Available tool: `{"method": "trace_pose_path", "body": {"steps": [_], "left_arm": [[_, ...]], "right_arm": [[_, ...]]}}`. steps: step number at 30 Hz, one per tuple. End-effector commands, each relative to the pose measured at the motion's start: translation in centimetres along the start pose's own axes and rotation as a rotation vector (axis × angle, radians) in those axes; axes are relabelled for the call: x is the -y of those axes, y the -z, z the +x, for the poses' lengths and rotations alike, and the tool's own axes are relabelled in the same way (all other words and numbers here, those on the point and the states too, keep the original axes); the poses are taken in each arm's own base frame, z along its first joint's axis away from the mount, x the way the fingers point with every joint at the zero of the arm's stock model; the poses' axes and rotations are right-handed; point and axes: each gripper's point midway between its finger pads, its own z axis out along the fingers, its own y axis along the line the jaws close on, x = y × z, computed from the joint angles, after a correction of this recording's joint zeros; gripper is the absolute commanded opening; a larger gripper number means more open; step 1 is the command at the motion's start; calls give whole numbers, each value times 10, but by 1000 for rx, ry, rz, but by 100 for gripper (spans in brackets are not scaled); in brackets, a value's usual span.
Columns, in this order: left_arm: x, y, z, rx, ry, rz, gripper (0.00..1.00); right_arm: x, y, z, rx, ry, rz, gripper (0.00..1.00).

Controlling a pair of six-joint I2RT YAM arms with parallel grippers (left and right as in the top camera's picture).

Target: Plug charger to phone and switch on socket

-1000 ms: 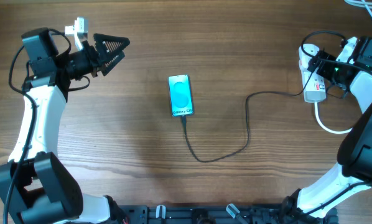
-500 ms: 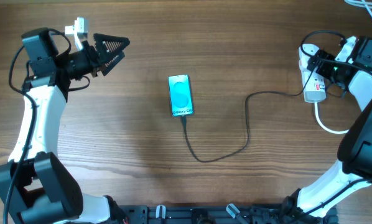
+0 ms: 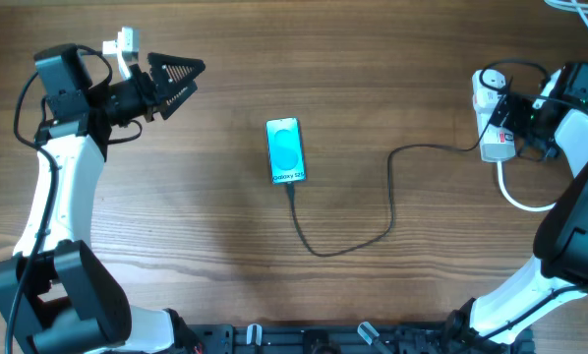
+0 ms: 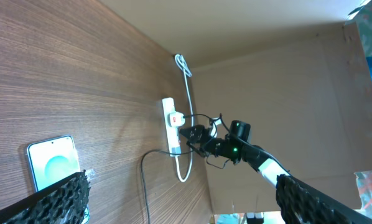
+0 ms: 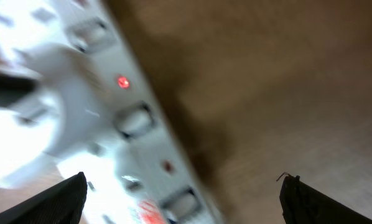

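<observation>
A: Where is the right pincer [image 3: 510,116] placed against the small white oblong power strip with the red-marked switch [image 3: 494,147]?
B: It is held right over the strip's middle, at the far right of the wooden table [image 3: 176,226]. Contact cannot be told from overhead. In the right wrist view the strip [image 5: 111,130] is seen blurred and close, filling the picture's left half. 1 small red light [image 5: 122,81] is lit on it.
A: Jaws?
B: Set apart, nothing clamped. The 2 fingers are seen at the bottom corners of that view with a wide gap between them.
A: And the left pincer [image 3: 181,77]?
B: Also spread wide, nothing held. It is kept at the far left, well apart from every task item.
A: The small rectangular smartphone with the cyan-blue screen [image 3: 285,149]?
B: Laid flat at the table's centre, "Galaxy" end toward the robot. The thin black charger cable [image 3: 390,202] is met at that end by its tip; full seating cannot be told. The cable is looped toward the robot, then run right to the strip. Its far plug is hidden under the right pincer.
A: The thick white cord [image 3: 515,200]?
B: Curved out from the strip's near end, beside the right arm.
A: Left wrist view?
B: Phone [image 4: 51,163], cable [image 4: 144,180] and strip [image 4: 170,118] are all seen, with the right pincer [image 4: 192,133] at the strip.
</observation>
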Motion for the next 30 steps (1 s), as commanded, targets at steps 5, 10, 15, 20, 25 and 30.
{"method": "trace_pose_path", "body": {"steps": [5, 10, 15, 20, 25, 30], "left_arm": [[2, 1, 0, 2, -9, 4, 100], [3, 1, 0, 2, -10, 4, 100], [3, 1, 0, 2, -10, 4, 100], [3, 1, 0, 2, -10, 4, 100], [3, 1, 0, 3, -10, 4, 100], [3, 1, 0, 2, -10, 4, 100]], "right_arm": [[21, 5, 8, -24, 18, 117, 100], [20, 5, 3, -4, 17, 114, 100], [19, 5, -6, 35, 16, 110, 100], [18, 5, -14, 68, 14, 106, 100], [18, 5, -17, 79, 14, 105, 100], [18, 5, -17, 79, 14, 105, 100]]}}
